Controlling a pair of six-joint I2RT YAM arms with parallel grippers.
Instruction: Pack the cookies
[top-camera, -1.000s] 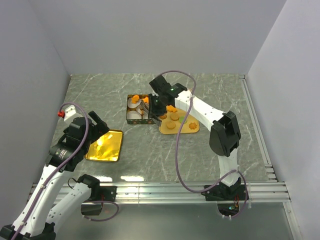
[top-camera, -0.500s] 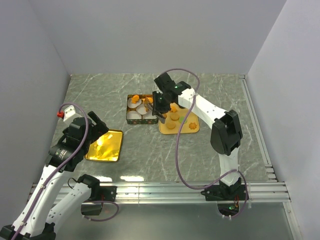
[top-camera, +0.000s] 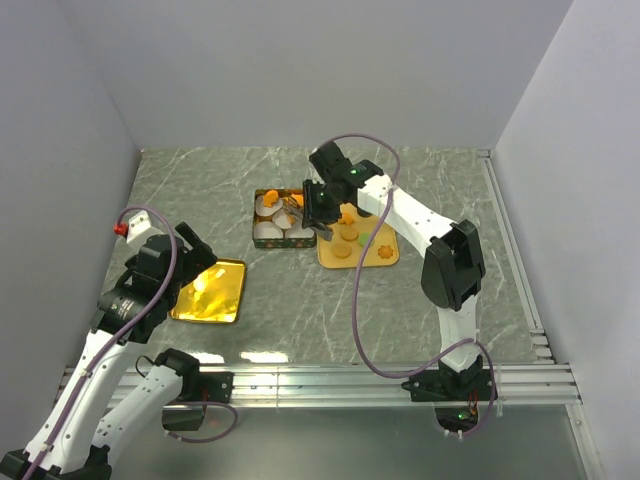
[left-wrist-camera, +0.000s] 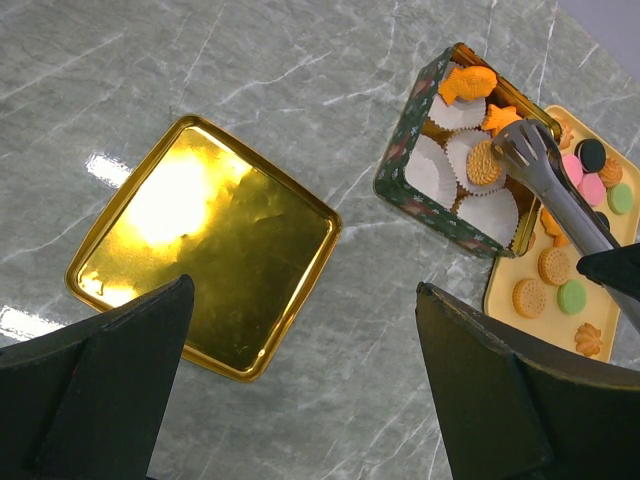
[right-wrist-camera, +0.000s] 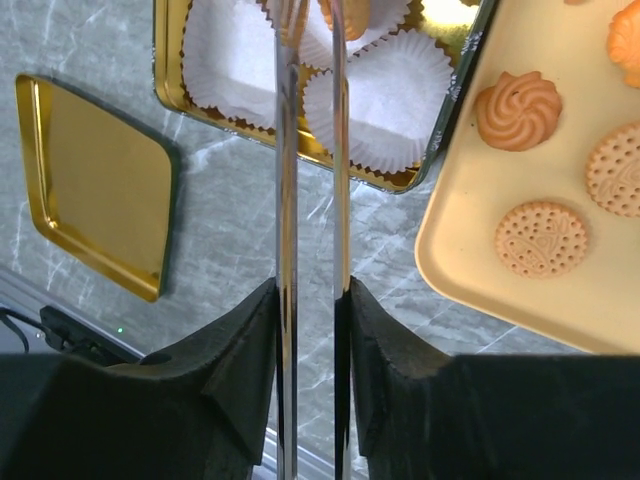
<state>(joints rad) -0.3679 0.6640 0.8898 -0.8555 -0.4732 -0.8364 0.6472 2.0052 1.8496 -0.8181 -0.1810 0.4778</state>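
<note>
the right claw (right-wrist-camera: 310, 300) is clamped on a pair of metal tongs (right-wrist-camera: 285, 150), its two black fingers pressing the handles from either side, so it stands only partly open with the tongs filling the gap. the arm reaches out over the middle of the marbled table (top-camera: 300, 300), and the tong tips hang over a green-patterned tin (left-wrist-camera: 400, 165) lined with white paper cups (left-wrist-camera: 430, 165). the tips sit just beside a round golden biscuit (left-wrist-camera: 483, 163) lying in one of those cups; from here i cannot tell whether they touch it, and they look to have nothing pinched between them. two orange fish-shaped cookies (left-wrist-camera: 467, 85) lie in the cups at the far end of the tin. the rest of the cookies (left-wrist-camera: 553, 265) are spread on a pale yellow tray (left-wrist-camera: 510, 320) touching the tin's right side: golden round ones, a swirled one, a couple of pink, a couple of green and a black one. off to the left, well apart from the tin, a shiny gold lid (left-wrist-camera: 200, 250) lies flat on the table, and the left claw (left-wrist-camera: 303, 290) hangs above it with its jaws spread as wide as they go, holding nothing.
</note>
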